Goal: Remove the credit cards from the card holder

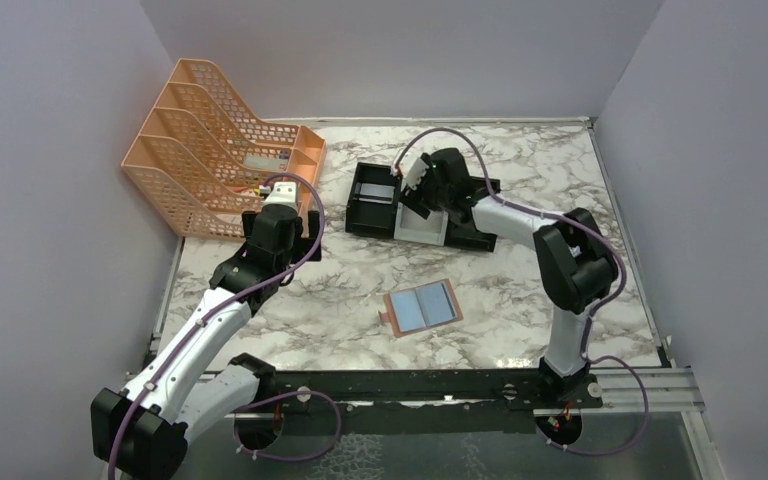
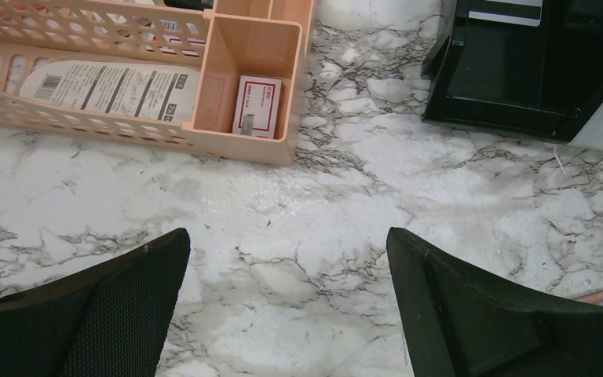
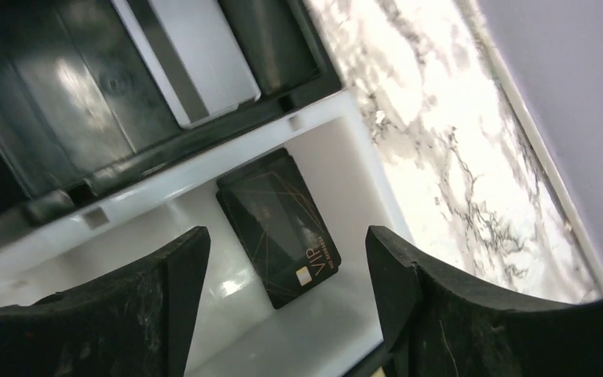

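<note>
Our right gripper (image 3: 281,251) hangs over the white tray (image 3: 349,177) at the far middle of the table (image 1: 520,300). Its two fingers stand apart and nothing is between them. Directly below the gap the dark card (image 3: 271,212) lies flat on the floor of this tray, a little turned, its far end close to the tray wall. A silver-grey card (image 3: 196,63) lies in the black tray (image 3: 47,102) just beside it. The card holder (image 1: 422,308) is open on the table nearer to us, well apart from both trays, with the pale lining up. From above we cannot tell if any card is in its pockets.

We judge that the step in hand is the putting down of the dark card. To do it well, we should lift the right gripper straight up with the fingers apart, so that no fingertip drags the card or knocks the tray wall. Only then should we turn toward the card holder.

Our left gripper (image 2: 286,236) is also wide apart and empty. It hovers over bare marble near the orange rack (image 1: 210,150) at the far left. If more cards are to come out, it can press the card holder down while the right one pulls.
</note>
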{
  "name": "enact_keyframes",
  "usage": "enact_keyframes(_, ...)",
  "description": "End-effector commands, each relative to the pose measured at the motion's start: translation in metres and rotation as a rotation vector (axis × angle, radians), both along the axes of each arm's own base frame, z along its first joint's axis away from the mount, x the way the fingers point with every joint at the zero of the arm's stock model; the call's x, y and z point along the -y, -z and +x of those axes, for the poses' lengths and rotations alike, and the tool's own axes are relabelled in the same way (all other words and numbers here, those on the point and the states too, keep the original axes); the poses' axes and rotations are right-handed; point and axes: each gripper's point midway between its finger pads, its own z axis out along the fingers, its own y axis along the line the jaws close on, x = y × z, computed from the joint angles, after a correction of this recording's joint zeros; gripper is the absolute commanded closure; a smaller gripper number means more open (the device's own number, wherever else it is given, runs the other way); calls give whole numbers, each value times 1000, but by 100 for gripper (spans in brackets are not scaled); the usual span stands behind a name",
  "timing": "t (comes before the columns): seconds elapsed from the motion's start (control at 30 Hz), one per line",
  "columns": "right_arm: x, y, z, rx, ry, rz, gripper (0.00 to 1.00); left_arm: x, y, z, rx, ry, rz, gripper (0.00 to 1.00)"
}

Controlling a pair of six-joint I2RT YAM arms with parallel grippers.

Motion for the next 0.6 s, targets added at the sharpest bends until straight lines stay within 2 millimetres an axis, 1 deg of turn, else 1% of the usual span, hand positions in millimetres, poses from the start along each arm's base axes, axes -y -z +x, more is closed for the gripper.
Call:
enact_keyframes(0.0, -12, -74, -11, 5, 116, 334, 26, 1, -1, 1, 1, 11, -3, 1)
enact_keyframes(0.03, -11, -79, -19, -21, 140, 396, 24, 0, -1, 0, 2, 10, -3, 1)
enact_keyframes(0.07, -8, -77, -31, -56, 164, 442, 24, 0, -1, 0, 3, 8, -4, 1)
enact_keyframes(0.1, -7, -82, -40, -86, 195, 509, 23, 0, -2, 0, 5, 7, -4, 1)
enact_keyframes(0.17, -7, -84, -59, -201, 268, 618, 23, 0, -1, 0, 3, 6, -3, 1)
enact_keyframes(0.2, -9, -82, -71, -283, 289, 653, 23, -1, -1, 1, 2, 5, -2, 1)
enact_keyframes(0.27, -16, -72, -100, -469, 300, 679, 23, 0, -1, 1, 0, 6, -2, 1)
enact_keyframes(0.3, -19, -63, -116, -563, 294, 682, 23, 0, 0, 1, -1, 8, -2, 1)
enact_keyframes(0.33, -24, -58, -133, -639, 258, 688, 23, 0, 0, 1, -1, 8, -2, 1)
enact_keyframes(0.4, -25, -46, -155, -742, 255, 706, 23, 0, 1, 1, -4, 7, 0, 1)
enact_keyframes(0.47, -20, -33, -167, -795, 288, 699, 23, 0, 1, 1, -6, 6, 3, 1)
enact_keyframes(0.57, -7, -16, -173, -819, 390, 664, 23, 0, 2, 2, -10, 6, 3, 1)
